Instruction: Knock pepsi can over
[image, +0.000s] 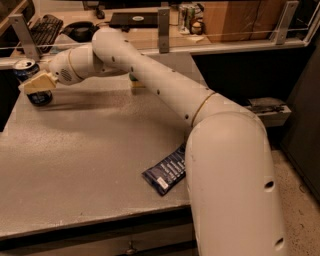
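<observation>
One end effector (36, 84) across pepsi can (26, 69), far-L corner of table (90, 155).

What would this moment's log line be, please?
hand in front of pepsi can | can standing, far-left table corner | wrapper near front edge | hand closing on can

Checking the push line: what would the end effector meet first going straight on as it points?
The pepsi can: the end effector, pointing left at the far-left corner of the table, overlaps it; contact looks likely, though depth is unclear.
</observation>
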